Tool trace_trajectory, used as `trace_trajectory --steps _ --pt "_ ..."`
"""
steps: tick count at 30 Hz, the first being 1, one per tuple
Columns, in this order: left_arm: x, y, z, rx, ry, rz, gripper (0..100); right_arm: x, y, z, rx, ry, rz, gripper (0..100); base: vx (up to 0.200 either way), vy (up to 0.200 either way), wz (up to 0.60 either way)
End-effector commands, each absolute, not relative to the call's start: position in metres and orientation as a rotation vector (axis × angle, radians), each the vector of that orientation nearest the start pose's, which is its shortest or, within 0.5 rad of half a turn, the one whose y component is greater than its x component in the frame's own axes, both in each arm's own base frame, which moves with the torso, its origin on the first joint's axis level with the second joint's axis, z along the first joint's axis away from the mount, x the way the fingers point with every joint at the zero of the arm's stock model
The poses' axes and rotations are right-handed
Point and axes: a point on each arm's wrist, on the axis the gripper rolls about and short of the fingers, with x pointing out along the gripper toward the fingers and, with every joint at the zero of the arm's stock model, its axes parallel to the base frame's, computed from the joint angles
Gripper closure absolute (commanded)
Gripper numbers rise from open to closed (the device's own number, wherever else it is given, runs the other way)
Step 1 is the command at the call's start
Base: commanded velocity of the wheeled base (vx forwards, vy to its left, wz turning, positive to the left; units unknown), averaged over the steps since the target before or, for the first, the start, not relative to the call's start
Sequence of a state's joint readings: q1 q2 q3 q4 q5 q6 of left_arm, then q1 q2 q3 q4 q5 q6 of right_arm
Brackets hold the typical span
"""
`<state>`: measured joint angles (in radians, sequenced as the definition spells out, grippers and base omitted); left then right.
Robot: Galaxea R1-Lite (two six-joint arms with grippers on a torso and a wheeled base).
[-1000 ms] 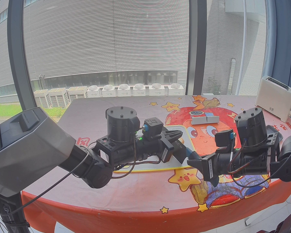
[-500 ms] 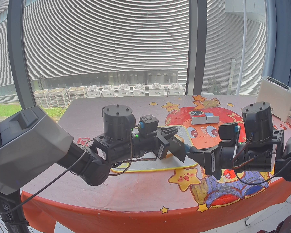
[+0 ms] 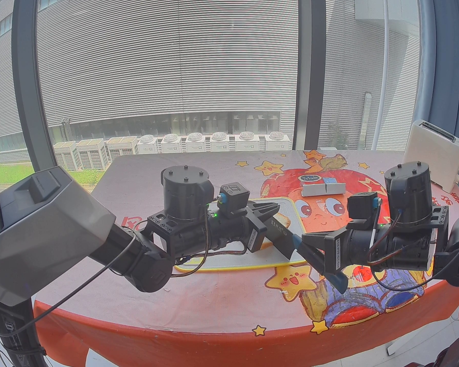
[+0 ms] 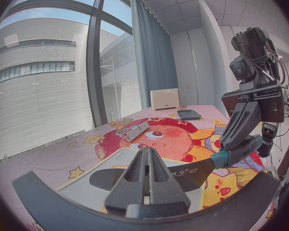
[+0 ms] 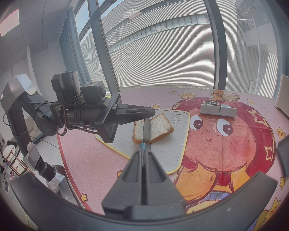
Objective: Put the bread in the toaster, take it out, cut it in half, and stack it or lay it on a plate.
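1. We see the left arm stretched low across the desk (image 3: pixel 143 179), forearm level and wrist pointing toward the robot's right. Its tool (image 3: pixel 273 210) has its fingers pressed together on nothing, hovering just above the near part of the board.
2. Under that tool lies the white rectangular cutting board with a yellow rim (image 5: pixel 171 149), flat on the desk's pink cartoon-printed cloth.
3. On the board we find the slice of white bread with a tan crust (image 5: pixel 157 128), lying flat. From the right wrist view, the left tool's tips (image 5: pixel 151 110) hang over the slice without touching it.
4. The dark-bladed knife with a teal collar on its handle (image 4: pixel 183 174) runs from the right tool toward the bread. We see its blade edge-on across the middle of the slice, but we cannot tell whether it touches.
5. The right arm is bent in from the robot's right, forearm level and pointing left, so the two tools face each other. The right tool (image 3: pixel 311 244) is shut on nothing, just beside the knife's handle.
6. Farther back, we note a small grey block with a dark round cap (image 3: pixel 322 185) on the cloth.
7. Near the right edge sit a shallow black rectangular tray (image 4: pixel 188 114) and, behind it, the cream box-shaped toaster (image 3: pixel 433 154), both well apart from the board.
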<state>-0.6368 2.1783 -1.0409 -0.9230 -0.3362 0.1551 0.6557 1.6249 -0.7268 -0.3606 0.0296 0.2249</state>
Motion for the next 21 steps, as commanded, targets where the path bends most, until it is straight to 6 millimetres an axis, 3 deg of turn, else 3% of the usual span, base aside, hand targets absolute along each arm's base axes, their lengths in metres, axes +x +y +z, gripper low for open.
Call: trace_trajectory --steps 1,21 --pt "0.327 -0.251 0.097 0.175 0.144 -0.984 100 0.215 0.167 0.156 0.039 0.604 0.603 100 0.0 0.0 0.0" --pt "0.327 -0.251 0.097 0.175 0.144 -0.984 100 0.208 0.162 0.172 0.052 0.541 0.616 100 0.0 0.0 0.0"
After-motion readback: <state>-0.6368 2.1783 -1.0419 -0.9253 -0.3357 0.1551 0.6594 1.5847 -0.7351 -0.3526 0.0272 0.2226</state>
